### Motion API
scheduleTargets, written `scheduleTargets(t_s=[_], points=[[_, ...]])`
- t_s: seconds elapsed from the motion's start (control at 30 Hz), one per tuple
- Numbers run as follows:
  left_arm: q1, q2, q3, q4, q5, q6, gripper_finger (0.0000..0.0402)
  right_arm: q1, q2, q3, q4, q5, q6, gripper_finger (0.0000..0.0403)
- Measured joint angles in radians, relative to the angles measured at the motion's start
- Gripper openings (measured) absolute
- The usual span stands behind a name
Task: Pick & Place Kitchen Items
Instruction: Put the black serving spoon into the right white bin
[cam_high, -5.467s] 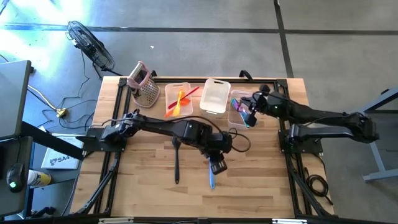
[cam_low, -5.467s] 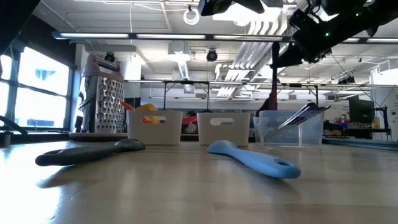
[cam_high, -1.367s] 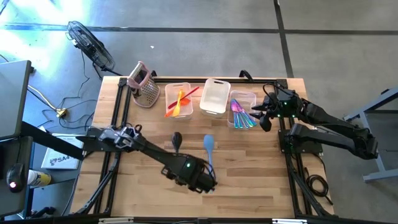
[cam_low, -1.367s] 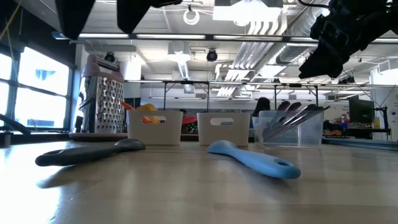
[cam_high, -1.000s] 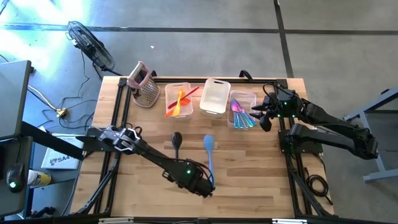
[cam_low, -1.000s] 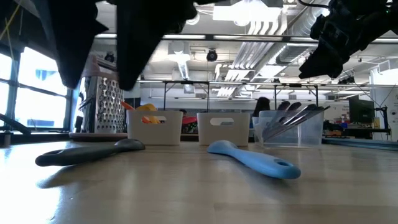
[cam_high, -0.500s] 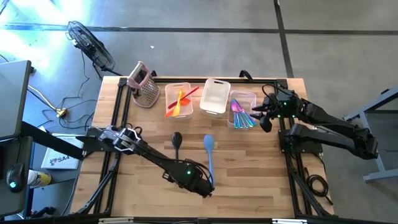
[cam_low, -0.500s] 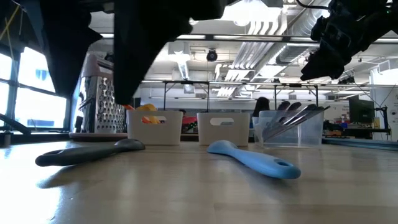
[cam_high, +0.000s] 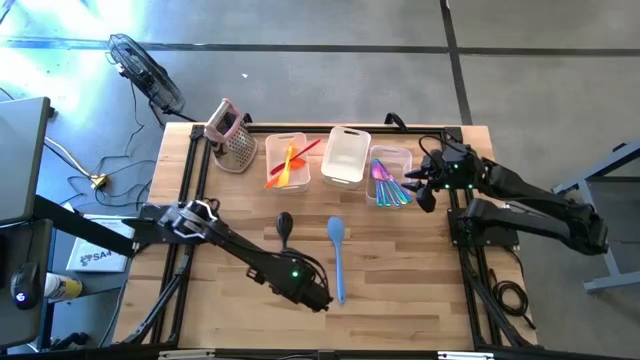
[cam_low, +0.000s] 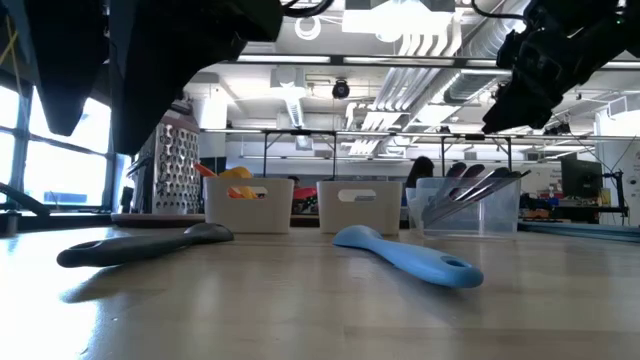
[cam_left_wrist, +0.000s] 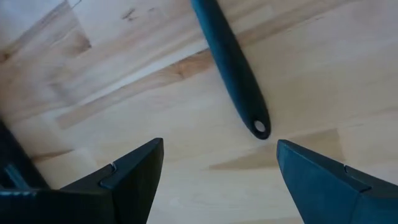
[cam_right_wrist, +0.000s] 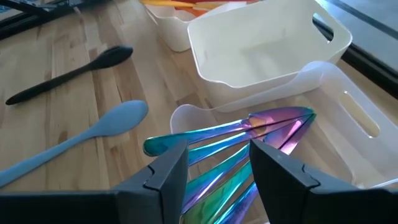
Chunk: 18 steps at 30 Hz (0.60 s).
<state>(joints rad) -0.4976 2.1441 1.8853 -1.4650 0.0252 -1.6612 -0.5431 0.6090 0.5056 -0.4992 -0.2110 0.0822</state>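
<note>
A dark spoon (cam_high: 284, 225) and a blue spoon (cam_high: 337, 250) lie flat on the wooden table, side by side, heads toward the far edge. My left gripper (cam_high: 311, 294) hangs open above the dark spoon's handle end (cam_left_wrist: 258, 126), pointing down; that end lies between and below the two fingers, clear of them. My right gripper (cam_high: 424, 192) hovers open at the right side of the clear bin (cam_high: 398, 155), above the iridescent utensils (cam_right_wrist: 249, 134) lying in it.
At the far edge stand a bin (cam_high: 272, 148) with orange, red and yellow utensils, an empty white bin (cam_high: 347, 165) and a metal grater with a pink handle (cam_high: 232, 135). Bare wood lies near the front edge. A fan (cam_high: 145, 70) stands on the floor beyond the far left corner.
My left gripper has shifted a little toward the table's left edge, away from the blue spoon's handle and over the dark spoon's handle end, opening wider and now pointed down. Both spoons lie where they were.
</note>
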Motion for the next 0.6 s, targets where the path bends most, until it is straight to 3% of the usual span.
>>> scheduleTargets(t_s=[0.27, 0.6], points=[[0.000, -0.168, -0.298, 0.256, 0.017, -0.027, 0.0303, 0.000, 0.066, 0.000, 0.003, -0.001, 0.000, 0.0165], [0.037, -0.213, -0.411, 0.395, -0.009, -0.012, 0.0303, 0.000, 0.122, 0.000, 0.021, -0.031, 0.043, 0.0165]])
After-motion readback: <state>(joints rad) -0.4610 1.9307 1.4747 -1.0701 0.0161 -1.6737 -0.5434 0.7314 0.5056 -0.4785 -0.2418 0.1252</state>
